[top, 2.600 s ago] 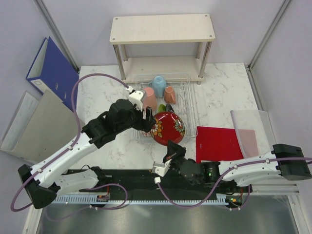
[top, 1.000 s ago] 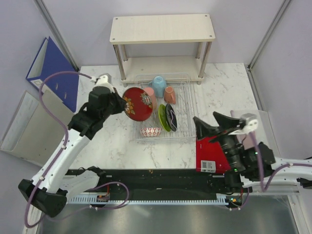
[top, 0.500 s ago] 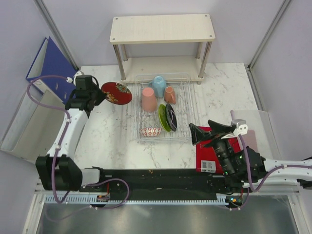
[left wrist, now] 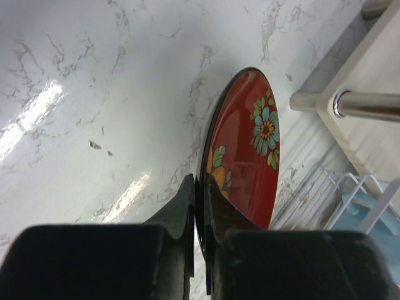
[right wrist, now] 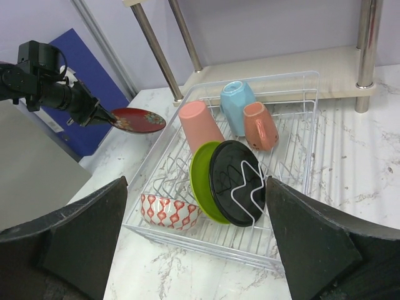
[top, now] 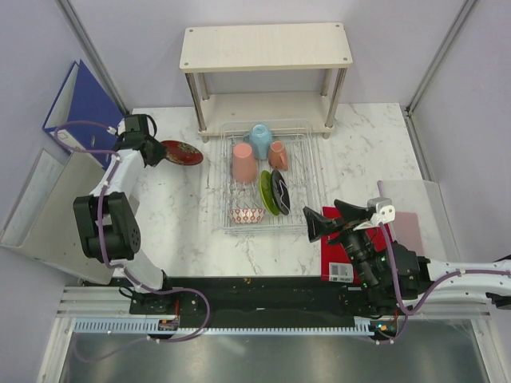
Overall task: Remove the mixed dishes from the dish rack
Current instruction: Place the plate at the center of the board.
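Across a white marbled tabletop boxed in by pale grey walls, looking down on the silver wire dish rack, sitting just in front of a beige two-tier wooden shelf.

Holding six dishes inside the rack. Leaning at the far end, side by side: the tall pink cup, the light blue cup and the small terracotta mug. Standing on edge in the wire slots near the middle, face to face: the lime-green plate and, touching its right side, the black plate. Resting on its side at the near left corner: the small red-and-white patterned bowl.

Pinching the rim of the red floral plate with the left gripper, both fingers clenched tight on the near edge. Holding that plate outside the rack, to its left, near the table's far left corner and close to a blue ring binder. Hovering low over the marble with the painted face turned mostly upward; not touching the surface.

Hanging the right gripper spread wide and grasping nothing, just beside the rack's near right corner, over a red mat. Pointing back toward the rack, with the rack and its dishes framed between the two dark fingers in the right wrist view.
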